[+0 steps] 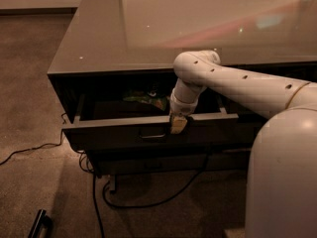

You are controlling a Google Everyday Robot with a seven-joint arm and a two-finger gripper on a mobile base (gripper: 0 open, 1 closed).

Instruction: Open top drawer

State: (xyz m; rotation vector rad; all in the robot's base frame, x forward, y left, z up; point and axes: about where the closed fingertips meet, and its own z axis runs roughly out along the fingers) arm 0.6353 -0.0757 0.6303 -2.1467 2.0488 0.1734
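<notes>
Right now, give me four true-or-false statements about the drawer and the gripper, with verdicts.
The top drawer stands partly open. True.
The gripper rests on the floor. False: it is at the drawer front's upper edge, just right of the handle.
Something green lies inside the drawer. True.
The black cable hangs over the drawer front. False: it lies on the floor below.

One counter, one top drawer, one handle, one green item inside, one arm; one gripper at the handle's three o'clock.
</notes>
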